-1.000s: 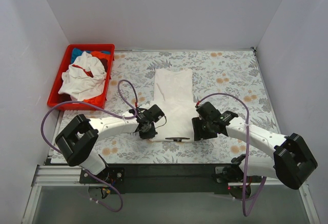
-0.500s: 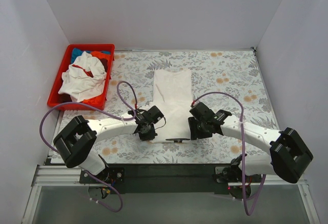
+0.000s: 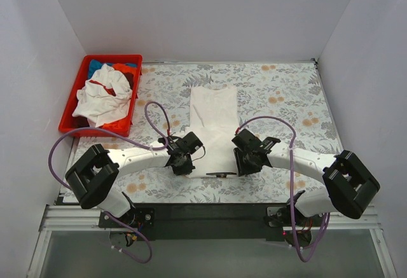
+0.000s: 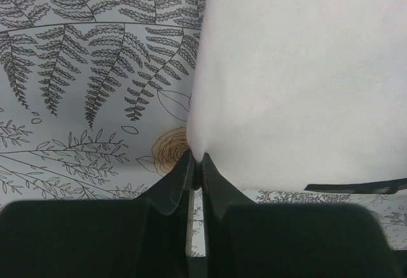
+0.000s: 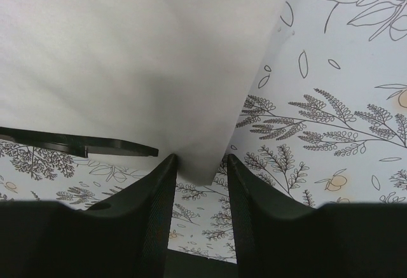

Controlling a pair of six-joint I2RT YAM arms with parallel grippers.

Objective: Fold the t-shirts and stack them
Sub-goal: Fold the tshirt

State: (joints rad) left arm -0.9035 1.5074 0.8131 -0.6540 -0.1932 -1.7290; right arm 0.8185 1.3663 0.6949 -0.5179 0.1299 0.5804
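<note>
Right jaws have narrowed around the white t-shirt (image 5: pixel 127 55) corner.

A white t-shirt (image 3: pixel 215 125) of soft, matt cloth lies smooth and barely creased on a floral table covering (image 3: pixel 286 100), whose printed surface looks flat and smooth. A black strip (image 5: pixel 76 143) at the shirt's hem is flat and even. On the left gripper (image 4: pixel 197 163) and the right gripper (image 5: pixel 200 163), the fingers (image 4: pixel 172 192) are dull black plastic. A red plastic bin (image 3: pixel 113 57), slightly glossy, holds rumpled cloth: a white shirt with red trim (image 3: pixel 102 103), a blue shirt (image 3: pixel 96 65) and an orange-red shirt (image 3: pixel 124 69). The arm shells (image 3: pixel 143 156) are smooth white plastic. The rail (image 3: pixel 70 217) at the near edge is pale metal.
</note>
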